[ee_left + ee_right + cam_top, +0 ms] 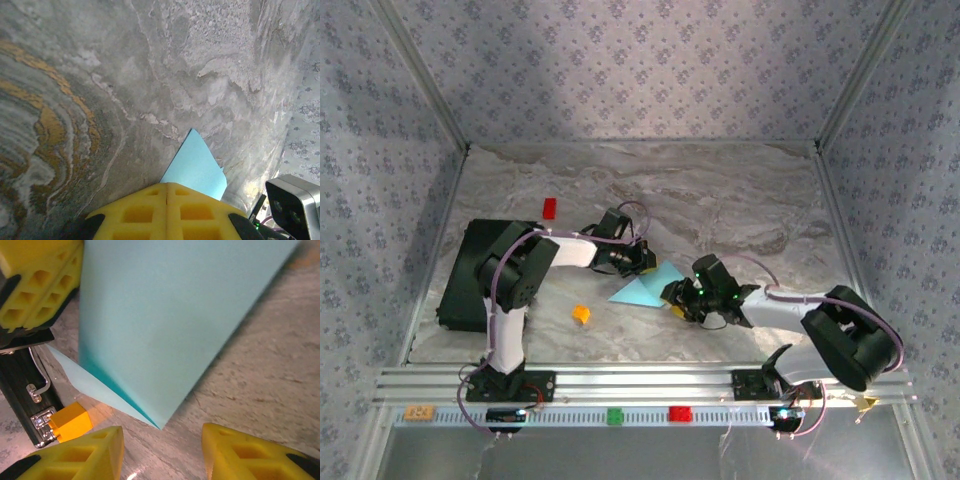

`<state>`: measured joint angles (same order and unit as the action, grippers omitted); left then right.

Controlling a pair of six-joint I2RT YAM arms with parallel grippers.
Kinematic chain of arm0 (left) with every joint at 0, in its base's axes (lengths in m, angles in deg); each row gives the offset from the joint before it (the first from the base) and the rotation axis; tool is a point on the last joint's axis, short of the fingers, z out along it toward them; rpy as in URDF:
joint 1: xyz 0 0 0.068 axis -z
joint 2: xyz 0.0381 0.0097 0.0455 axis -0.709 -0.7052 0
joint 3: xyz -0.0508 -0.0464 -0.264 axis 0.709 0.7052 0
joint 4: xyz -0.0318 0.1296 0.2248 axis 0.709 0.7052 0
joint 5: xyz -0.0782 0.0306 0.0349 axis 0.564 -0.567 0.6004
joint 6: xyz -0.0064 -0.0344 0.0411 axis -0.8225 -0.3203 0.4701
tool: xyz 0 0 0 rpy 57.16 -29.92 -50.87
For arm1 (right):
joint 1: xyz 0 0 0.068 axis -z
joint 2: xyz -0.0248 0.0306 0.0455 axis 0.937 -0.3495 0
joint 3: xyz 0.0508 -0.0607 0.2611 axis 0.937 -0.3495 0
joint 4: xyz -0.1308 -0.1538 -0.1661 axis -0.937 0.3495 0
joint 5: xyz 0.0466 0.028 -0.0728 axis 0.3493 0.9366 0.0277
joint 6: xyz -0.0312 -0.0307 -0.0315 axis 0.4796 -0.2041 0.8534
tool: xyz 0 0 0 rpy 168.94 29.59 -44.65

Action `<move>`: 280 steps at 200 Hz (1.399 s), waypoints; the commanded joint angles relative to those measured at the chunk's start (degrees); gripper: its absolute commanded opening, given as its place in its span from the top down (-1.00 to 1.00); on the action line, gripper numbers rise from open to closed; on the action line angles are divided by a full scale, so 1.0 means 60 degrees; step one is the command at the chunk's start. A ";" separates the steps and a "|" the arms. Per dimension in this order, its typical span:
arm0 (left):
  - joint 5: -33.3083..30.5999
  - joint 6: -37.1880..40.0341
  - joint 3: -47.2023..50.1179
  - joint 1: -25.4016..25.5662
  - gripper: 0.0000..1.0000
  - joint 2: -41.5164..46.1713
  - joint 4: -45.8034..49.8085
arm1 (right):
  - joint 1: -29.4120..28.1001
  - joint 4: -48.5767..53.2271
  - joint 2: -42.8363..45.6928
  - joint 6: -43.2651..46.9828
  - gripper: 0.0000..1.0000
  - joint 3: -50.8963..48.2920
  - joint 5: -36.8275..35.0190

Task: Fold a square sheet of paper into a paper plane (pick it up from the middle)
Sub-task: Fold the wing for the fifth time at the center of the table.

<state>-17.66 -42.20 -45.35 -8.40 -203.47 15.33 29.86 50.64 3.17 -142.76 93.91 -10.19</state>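
Light-blue paper sheet (645, 288): folded to a point, mid-desk (720, 200), between both hands.
Left hand (166, 192): fingers shut, pinching the sheet's far-left edge.
Right hand (162, 440): fingers partly apart, holding nothing, sheet's tip just beyond them.
Orange block (581, 314): left of sheet, apart.

The worktop (740, 200) is lit brightly and evenly from above, and only soft shadows are cast on it. The square sheet of paper (165, 315) over it is rendered slightly soft.
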 commanded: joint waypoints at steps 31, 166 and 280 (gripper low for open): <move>-0.0439 -0.0014 0.0327 -0.0025 0.89 0.0020 0.0884 | 0.0094 -0.1652 -0.0816 -0.0094 0.17 0.0271 -0.0392; -0.0549 -0.0255 0.0555 -0.0038 0.81 0.0656 0.0621 | 0.0852 -0.2190 -0.1122 0.0588 0.61 0.0187 -0.0518; -0.1907 0.0691 0.1323 -0.0020 0.09 0.3414 0.1221 | 0.2504 -0.0061 -0.1483 0.3701 0.92 0.1268 0.1956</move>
<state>-26.43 -41.24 -37.92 -8.40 -185.17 19.79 42.87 44.11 -4.94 -128.43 98.00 -3.52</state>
